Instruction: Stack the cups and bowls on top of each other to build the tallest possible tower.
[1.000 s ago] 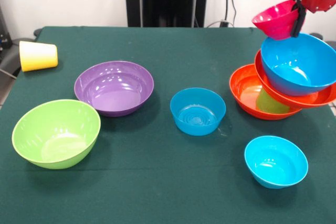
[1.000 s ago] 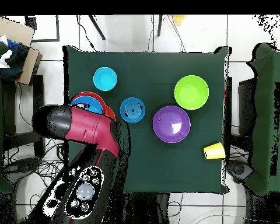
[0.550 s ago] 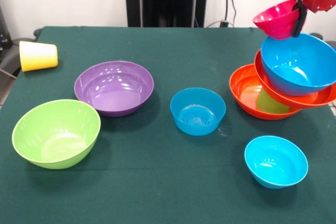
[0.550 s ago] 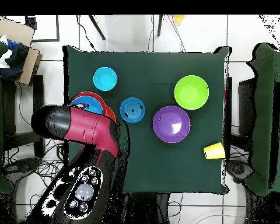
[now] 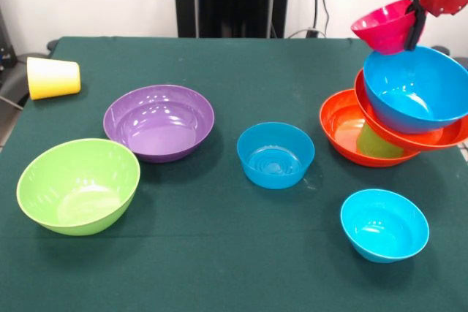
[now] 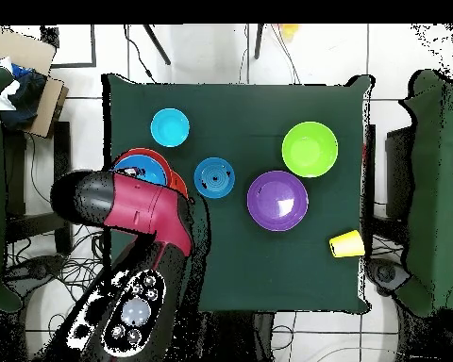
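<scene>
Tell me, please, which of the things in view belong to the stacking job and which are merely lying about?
Part of the job:
tower
pink bowl, held by the gripper
purple bowl
lime bowl
blue bowl
cyan bowl
yellow cup, on its side

Lying about:
cardboard box off the table
cables on the floor

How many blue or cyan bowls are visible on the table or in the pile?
3. One blue bowl sits high in the leaning pile, one blue bowl stands mid-table, and the small cyan bowl stands in front of the pile. The arm covers part of the pile from above.
</scene>
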Action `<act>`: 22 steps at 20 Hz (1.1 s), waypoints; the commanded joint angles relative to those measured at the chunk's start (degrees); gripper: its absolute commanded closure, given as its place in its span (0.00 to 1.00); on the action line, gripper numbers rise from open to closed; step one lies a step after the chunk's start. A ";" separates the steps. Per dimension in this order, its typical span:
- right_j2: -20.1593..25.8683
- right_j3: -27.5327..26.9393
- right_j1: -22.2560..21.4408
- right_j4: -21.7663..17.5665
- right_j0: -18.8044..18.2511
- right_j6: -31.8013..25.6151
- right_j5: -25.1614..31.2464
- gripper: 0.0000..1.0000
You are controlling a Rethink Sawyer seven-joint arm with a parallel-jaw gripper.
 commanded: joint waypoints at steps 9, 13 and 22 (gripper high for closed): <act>1.10 -4.58 14.34 -2.66 3.66 9.71 -8.28 1.00; 0.34 -4.55 16.68 -2.02 4.28 9.83 -10.87 1.00; -0.54 1.55 14.51 -1.24 5.06 8.08 -13.45 1.00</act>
